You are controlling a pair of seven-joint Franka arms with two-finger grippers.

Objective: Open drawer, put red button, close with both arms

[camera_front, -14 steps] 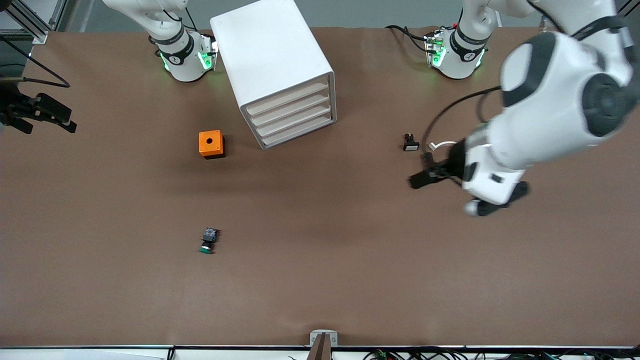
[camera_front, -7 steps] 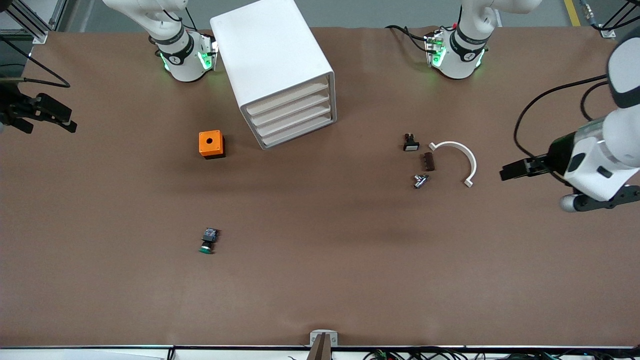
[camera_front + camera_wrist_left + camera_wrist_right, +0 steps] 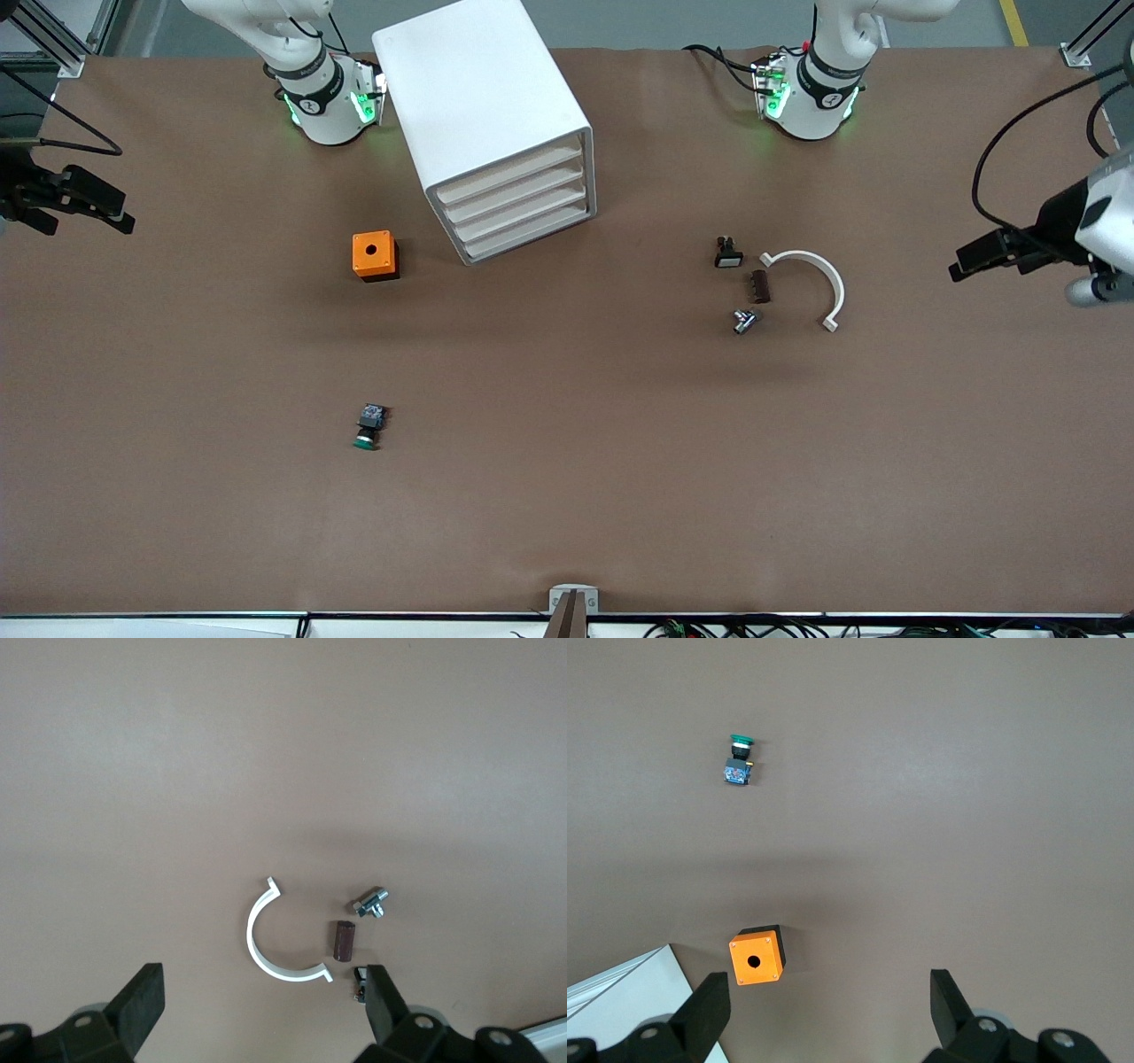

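The white cabinet (image 3: pixel 483 106) stands between the two arm bases. Its four drawer fronts (image 3: pixel 518 199) all sit flush and shut. A corner of the cabinet (image 3: pixel 620 997) shows in the right wrist view. The red button is out of view in every frame. My left gripper (image 3: pixel 970 260) hangs open and empty over bare table at the left arm's end. In its wrist view the left gripper (image 3: pixel 262 992) holds nothing. My right gripper (image 3: pixel 93 223) waits open over the table's edge at the right arm's end. In its own view the right gripper (image 3: pixel 828 988) is empty too.
An orange box with a hole (image 3: pixel 374 254) (image 3: pixel 757 957) sits beside the cabinet. A green-capped button (image 3: pixel 368 427) (image 3: pixel 738 759) lies nearer the camera. Toward the left arm's end lie a black-and-white switch part (image 3: pixel 727 253), a white arc (image 3: pixel 819 279) (image 3: pixel 266 948), a brown cylinder (image 3: pixel 759 286) (image 3: pixel 344 940) and a metal bolt (image 3: pixel 744 320) (image 3: pixel 370 903).
The left arm has swung from over the small parts out to the left arm's end of the table, uncovering them. The right arm has not moved.
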